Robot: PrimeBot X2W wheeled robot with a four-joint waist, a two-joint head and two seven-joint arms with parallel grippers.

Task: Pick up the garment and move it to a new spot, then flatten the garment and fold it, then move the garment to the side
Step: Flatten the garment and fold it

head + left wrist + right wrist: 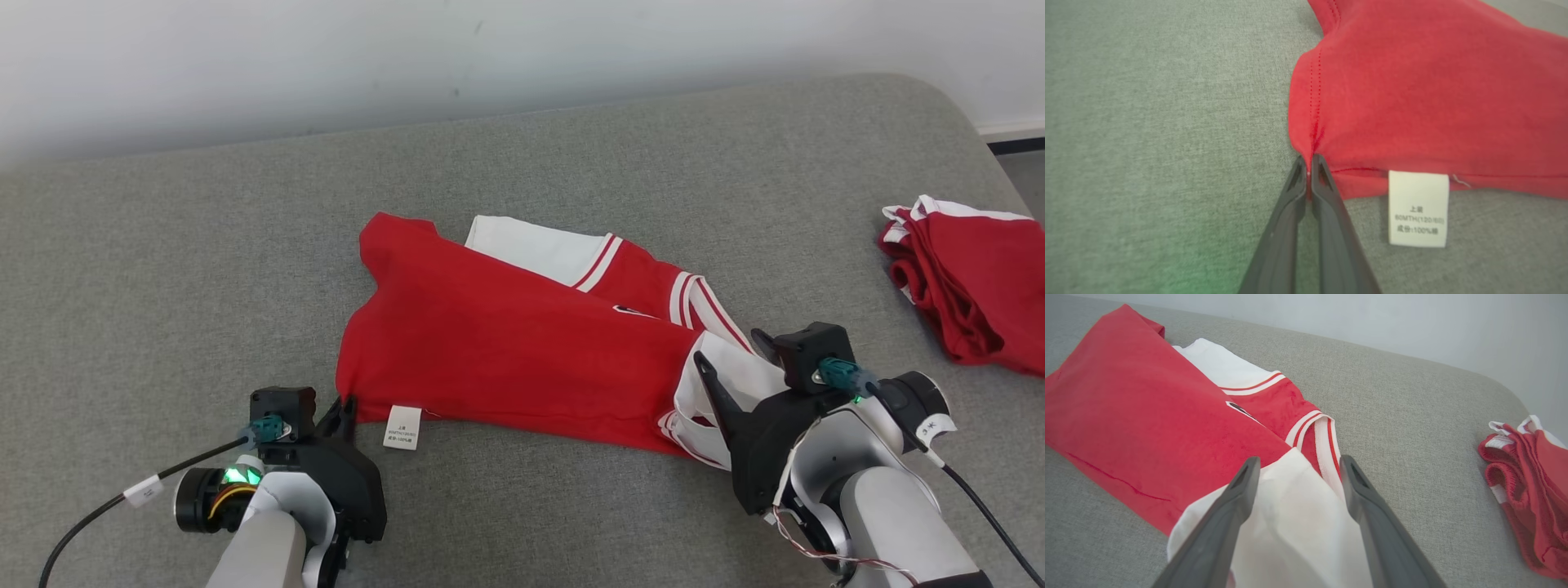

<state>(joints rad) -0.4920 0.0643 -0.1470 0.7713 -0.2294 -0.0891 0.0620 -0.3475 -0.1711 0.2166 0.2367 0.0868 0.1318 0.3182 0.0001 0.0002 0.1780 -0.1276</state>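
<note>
- The garment (506,343), red with white sleeves and striped trim, was found lying flat and partly doubled over near the middle of the grey cushion (571,139), slanting from near left to right.
- The left gripper (347,406) was recorded at the garment's near-left corner.
- In the left wrist view the left gripper (1309,163) was seen clenched, with the red hem corner of the garment (1412,81) pinched between its tips.
- A white label (402,427) was noted at the near hem, just right of that grip, lying on the cushion. The print on the label (1418,208) was too blurred to be read in full.
- The right gripper (732,349) was recorded at the garment's right end, released, over a white sleeve (739,376).
- In the right wrist view the right gripper (1299,460) was seen with its fingers spread, one to each side of the sleeve (1290,522). Contact with the cloth could not be told.
- A pile (971,278) of red and white cloth was noted at the cushion's right edge, well apart from the garment (1147,416).
- A pale wall (326,49) was seen behind the cushion.
</note>
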